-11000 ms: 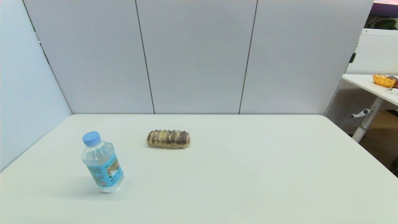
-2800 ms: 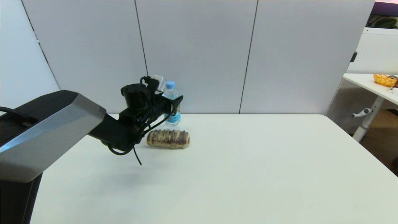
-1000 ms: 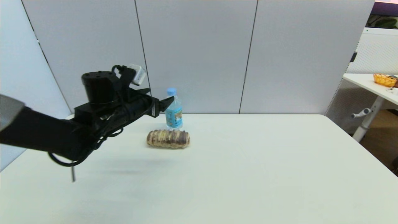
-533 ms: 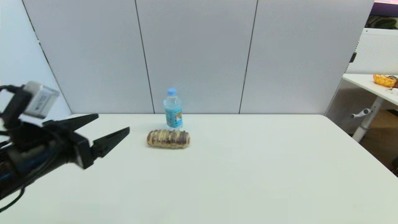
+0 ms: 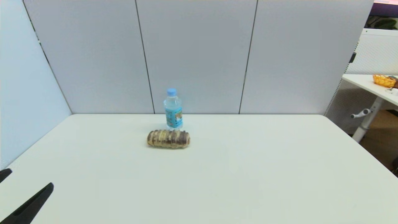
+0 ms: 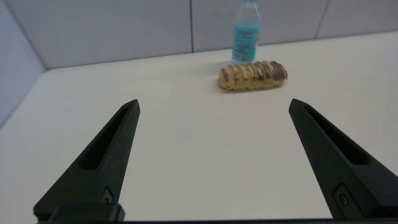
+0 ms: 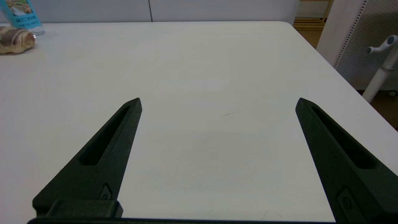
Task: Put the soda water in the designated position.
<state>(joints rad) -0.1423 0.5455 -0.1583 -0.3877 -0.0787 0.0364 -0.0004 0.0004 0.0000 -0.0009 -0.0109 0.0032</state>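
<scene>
Soda water (image 5: 173, 109) stands upright at the surface's (image 5: 236, 174) far edge, just behind the ridged brown roll (image 5: 168, 138): clear btl, light blue cap, blue label w/ pic. My left claw (image 6: 214, 104) gapes wide, empty, well apart from it; right claw (image 7: 218, 102) same.

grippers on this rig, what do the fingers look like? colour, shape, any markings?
Both match. The left gripper and right gripper each have two long matte black fingers tapering to pointed tips, each with an elongated recessed slot along its length and a small diamond-shaped fastener recess near the base. No cables, labels or printed markings are visible.
</scene>
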